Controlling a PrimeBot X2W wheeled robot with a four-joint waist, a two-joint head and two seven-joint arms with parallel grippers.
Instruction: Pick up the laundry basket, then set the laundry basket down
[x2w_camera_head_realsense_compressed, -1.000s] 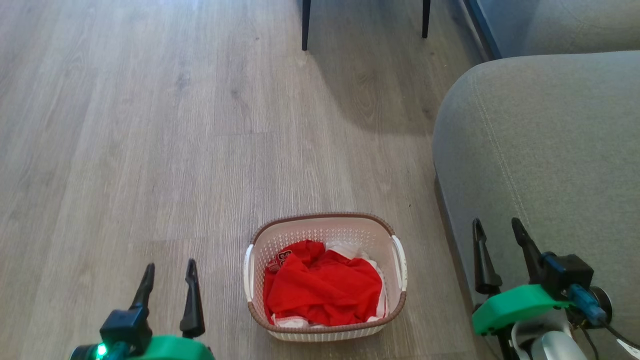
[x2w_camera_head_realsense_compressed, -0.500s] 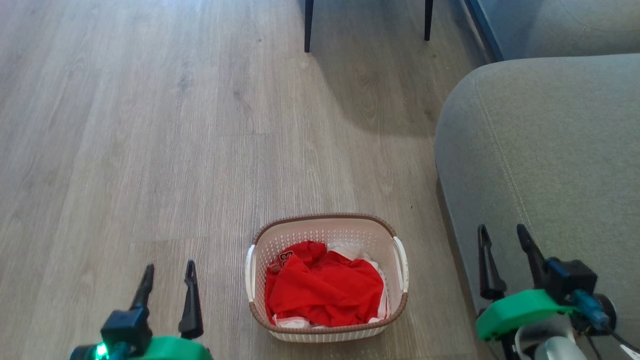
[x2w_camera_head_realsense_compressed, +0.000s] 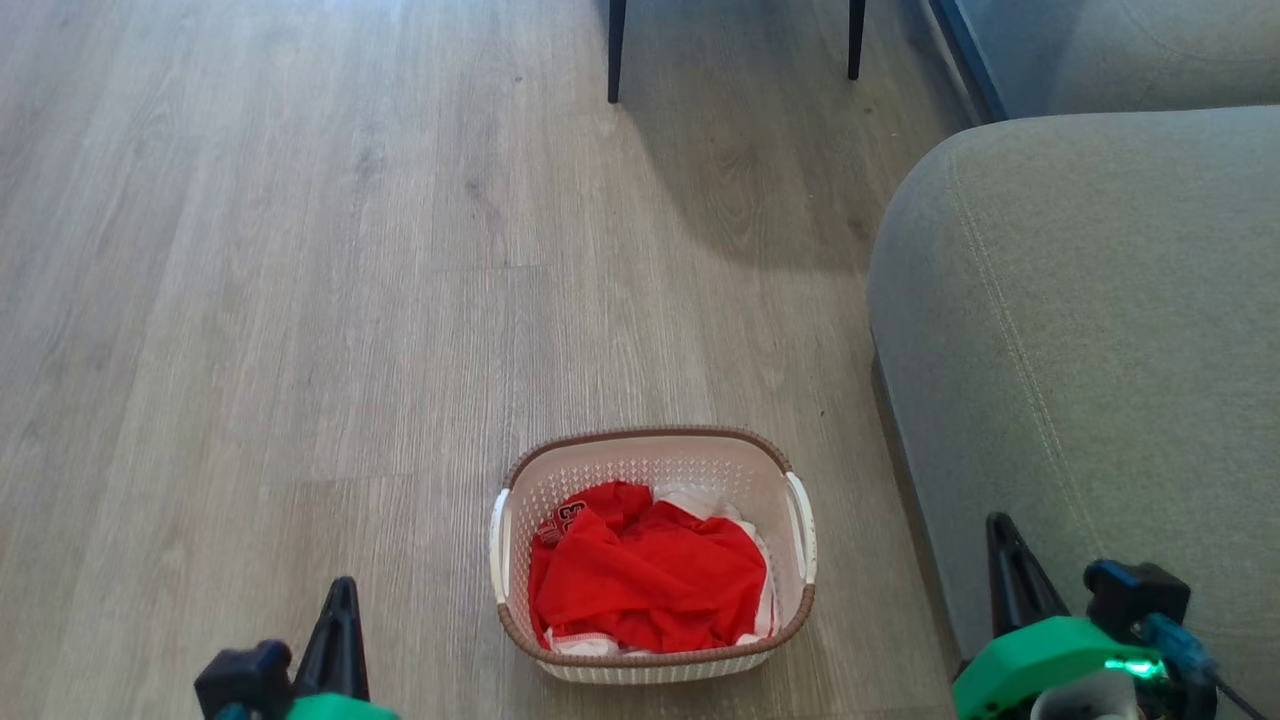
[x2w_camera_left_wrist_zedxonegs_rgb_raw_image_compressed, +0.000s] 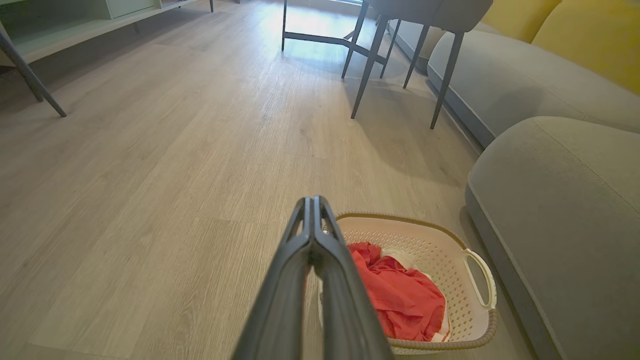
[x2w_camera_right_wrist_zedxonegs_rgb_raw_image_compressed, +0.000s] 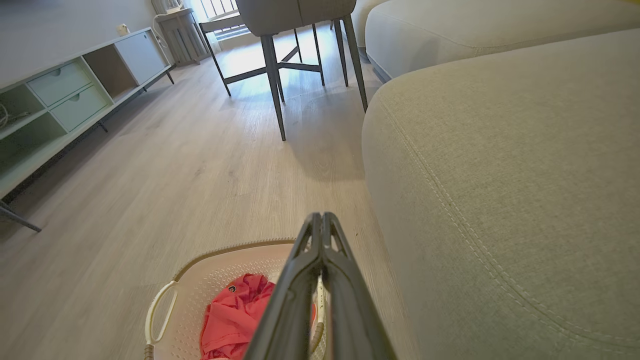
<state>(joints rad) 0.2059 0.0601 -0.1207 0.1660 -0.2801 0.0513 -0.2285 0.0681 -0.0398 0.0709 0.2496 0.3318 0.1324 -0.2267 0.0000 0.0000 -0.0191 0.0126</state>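
- Laundry basket (x2w_camera_head_realsense_compressed: 650, 462) rests on the wood floor (x2w_camera_head_realsense_compressed: 300, 300) at six o'clock in the head view, between the two claws and touched by neither.
- left gripper (x2w_camera_head_realsense_compressed: 343, 585): fingers pressed together on nothing, at eight o'clock, apart from the basket's left side.
- right gripper (x2w_camera_head_realsense_compressed: 996, 522): likewise pinched closed and empty, at four o'clock, seen against the grey sofa (x2w_camera_head_realsense_compressed: 1080, 300).
- A crumpled red garment (x2w_camera_head_realsense_compressed: 650, 575) lies inside the basket, over something white.
- Dark chair legs (x2w_camera_head_realsense_compressed: 612, 50) stand at twelve o'clock, well apart from the basket.
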